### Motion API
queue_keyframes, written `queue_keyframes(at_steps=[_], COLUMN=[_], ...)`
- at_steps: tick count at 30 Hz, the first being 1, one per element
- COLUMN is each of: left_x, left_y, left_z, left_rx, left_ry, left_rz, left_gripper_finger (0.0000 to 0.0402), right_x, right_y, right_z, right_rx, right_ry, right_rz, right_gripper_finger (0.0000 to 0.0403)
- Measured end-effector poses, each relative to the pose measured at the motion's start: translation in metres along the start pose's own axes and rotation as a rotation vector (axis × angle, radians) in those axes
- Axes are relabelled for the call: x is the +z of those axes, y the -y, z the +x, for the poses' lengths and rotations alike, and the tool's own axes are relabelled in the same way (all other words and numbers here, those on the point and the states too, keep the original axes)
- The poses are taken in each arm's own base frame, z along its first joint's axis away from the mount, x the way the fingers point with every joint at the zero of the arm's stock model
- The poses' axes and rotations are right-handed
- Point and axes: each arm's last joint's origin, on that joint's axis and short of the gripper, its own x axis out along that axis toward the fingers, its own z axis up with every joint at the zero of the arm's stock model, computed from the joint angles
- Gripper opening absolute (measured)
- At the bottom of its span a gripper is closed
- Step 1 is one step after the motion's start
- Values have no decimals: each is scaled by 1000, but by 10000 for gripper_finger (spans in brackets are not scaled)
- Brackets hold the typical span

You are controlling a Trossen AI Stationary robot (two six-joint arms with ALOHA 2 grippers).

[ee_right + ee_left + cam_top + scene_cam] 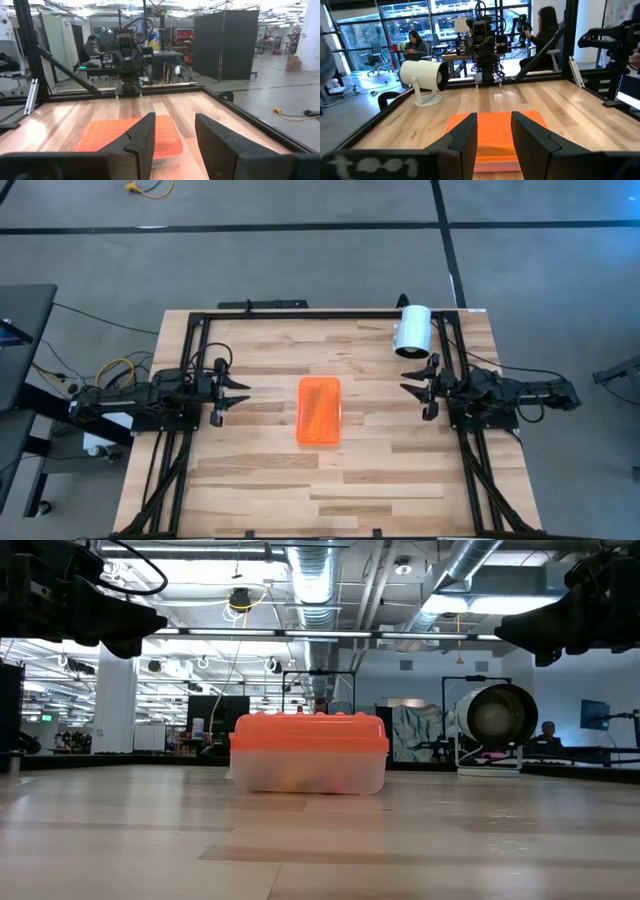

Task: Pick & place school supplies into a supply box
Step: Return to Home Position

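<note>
The left gripper is filling the foreground of the left wrist view, its fingers standing moderately apart and gripping nothing. Past them the supply box is lying on the table with its orange lid shut, and the white cylinder is standing farther off.

In the right wrist view the right gripper is likewise showing parted, empty fingers, with the box lying beyond them.

From above, both arms are hovering at opposite sides of the table, grippers pointing inward and well apart from the box, which is resting in the middle. The cylinder is sitting near the right gripper, toward a corner.

At table height, the box is sitting closed, with faint yellow and pink shapes showing through its clear base. Both grippers are hanging high at the upper corners.
</note>
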Motion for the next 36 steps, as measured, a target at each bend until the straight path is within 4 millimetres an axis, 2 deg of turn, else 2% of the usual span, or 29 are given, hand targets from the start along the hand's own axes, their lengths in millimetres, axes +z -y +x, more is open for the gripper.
queue_keyframes(at_steps=[36], left_x=[0], left_y=[0], left_z=[0], left_rx=[1], left_ry=[-1], left_rz=[40], left_gripper_finger=[109], right_x=[0], right_y=[0], right_z=[0], right_rx=[1], right_ry=[0], right_rz=[0], right_gripper_finger=[134])
